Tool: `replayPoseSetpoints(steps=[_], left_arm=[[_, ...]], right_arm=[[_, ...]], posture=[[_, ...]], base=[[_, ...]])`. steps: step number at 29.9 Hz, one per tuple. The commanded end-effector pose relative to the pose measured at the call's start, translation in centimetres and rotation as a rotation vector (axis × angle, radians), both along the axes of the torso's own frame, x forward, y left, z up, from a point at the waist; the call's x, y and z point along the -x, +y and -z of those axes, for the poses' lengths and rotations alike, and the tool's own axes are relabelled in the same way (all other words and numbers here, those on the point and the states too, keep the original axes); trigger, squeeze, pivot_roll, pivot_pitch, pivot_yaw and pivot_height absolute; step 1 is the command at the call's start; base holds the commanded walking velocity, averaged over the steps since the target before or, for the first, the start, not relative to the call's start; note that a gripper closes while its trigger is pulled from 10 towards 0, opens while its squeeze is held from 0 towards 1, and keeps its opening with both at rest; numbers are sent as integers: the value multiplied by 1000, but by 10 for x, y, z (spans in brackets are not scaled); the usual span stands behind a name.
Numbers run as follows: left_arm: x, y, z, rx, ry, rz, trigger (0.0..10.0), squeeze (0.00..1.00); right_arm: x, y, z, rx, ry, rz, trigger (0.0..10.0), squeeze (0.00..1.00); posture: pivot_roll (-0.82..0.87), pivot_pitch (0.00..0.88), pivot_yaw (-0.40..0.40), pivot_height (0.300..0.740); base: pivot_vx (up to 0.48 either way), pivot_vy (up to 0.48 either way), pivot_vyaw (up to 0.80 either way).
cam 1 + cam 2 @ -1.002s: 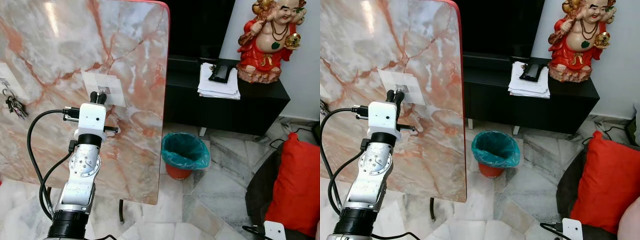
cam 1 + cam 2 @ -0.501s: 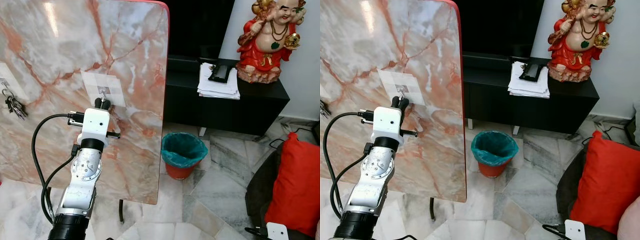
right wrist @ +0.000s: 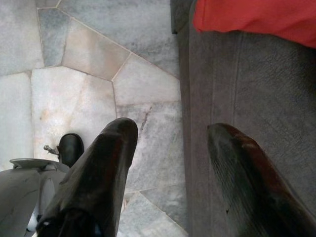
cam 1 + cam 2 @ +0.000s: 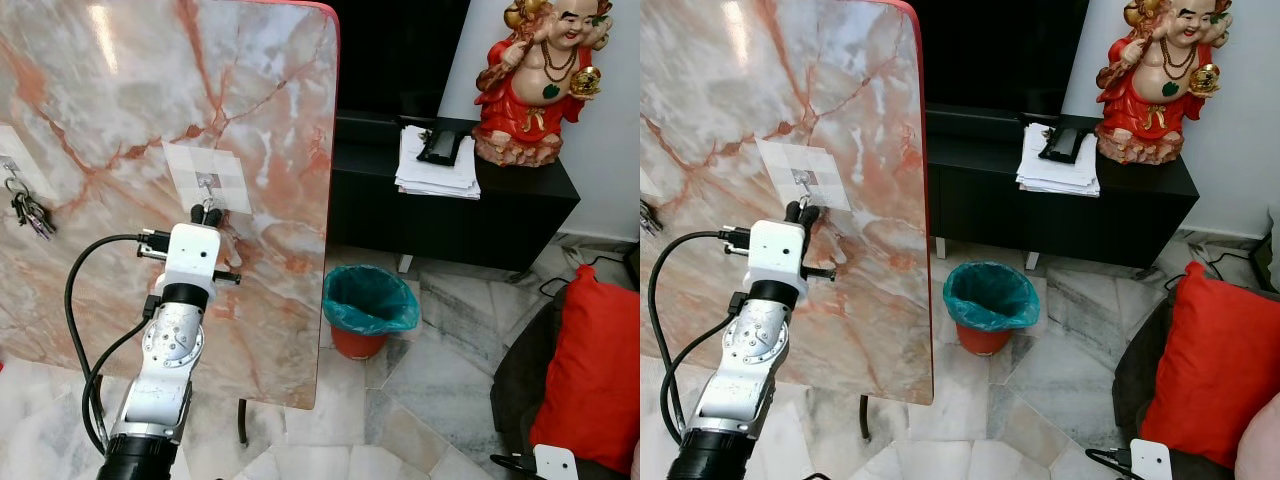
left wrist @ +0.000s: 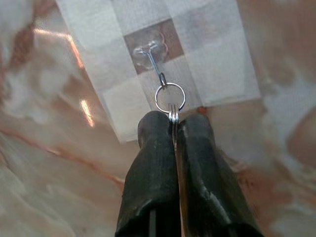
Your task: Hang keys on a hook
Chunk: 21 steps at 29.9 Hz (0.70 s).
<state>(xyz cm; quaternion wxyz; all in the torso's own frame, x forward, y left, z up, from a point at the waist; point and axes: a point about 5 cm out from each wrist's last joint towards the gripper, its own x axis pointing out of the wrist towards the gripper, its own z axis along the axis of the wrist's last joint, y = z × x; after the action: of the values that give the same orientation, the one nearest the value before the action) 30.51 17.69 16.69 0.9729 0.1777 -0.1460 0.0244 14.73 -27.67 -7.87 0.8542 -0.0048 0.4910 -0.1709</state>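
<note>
Keys (image 5: 173, 129) mostly hidden between pinched fingers (image 5: 153, 168); only key ring (image 5: 170, 97) and keys' edges visible.

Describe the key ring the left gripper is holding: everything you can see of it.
The key ring is a thin, round loop of shiny silver metal. The left gripper pinches the keys hanging from it between shut black fingers. Its top is threaded on the wire hook stuck to the upright marble slab.

Pink-veined marble panel (image 4: 150, 120) — teal bin (image 4: 369, 300)
</note>
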Motion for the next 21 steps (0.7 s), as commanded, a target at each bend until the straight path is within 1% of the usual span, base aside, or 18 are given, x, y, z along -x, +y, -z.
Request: replayPoseSetpoints(steps=[1,15,16,17,18,21], left_arm=[[1,-1,0,-27,10,10,10000,0],[0,-2,3,-55,31,1,10000,0],[0,-1,4,-53,33,0,10000,525],[0,-1,4,-53,33,0,10000,525],[0,-1,4,-45,32,-3,10000,1000],[0,-1,3,-42,26,-6,10000,1000]], right_arm=[[2,-1,0,2,2,6,10000,0],[1,2,1,2,3,4,10000,0],[1,2,1,2,3,4,10000,0],[1,2,1,2,3,4,10000,0],[1,2,1,2,2,4,10000,0],[1,2,1,2,1,4,10000,0]], posture=[[47,56,-56,740],[46,56,-58,740],[46,56,-58,740],[46,56,-58,740],[46,56,-58,740],[46,56,-58,740]], base=[[0,0,0],[0,0,0],[0,0,0],[0,0,0],[0,0,0],[0,0,0]])
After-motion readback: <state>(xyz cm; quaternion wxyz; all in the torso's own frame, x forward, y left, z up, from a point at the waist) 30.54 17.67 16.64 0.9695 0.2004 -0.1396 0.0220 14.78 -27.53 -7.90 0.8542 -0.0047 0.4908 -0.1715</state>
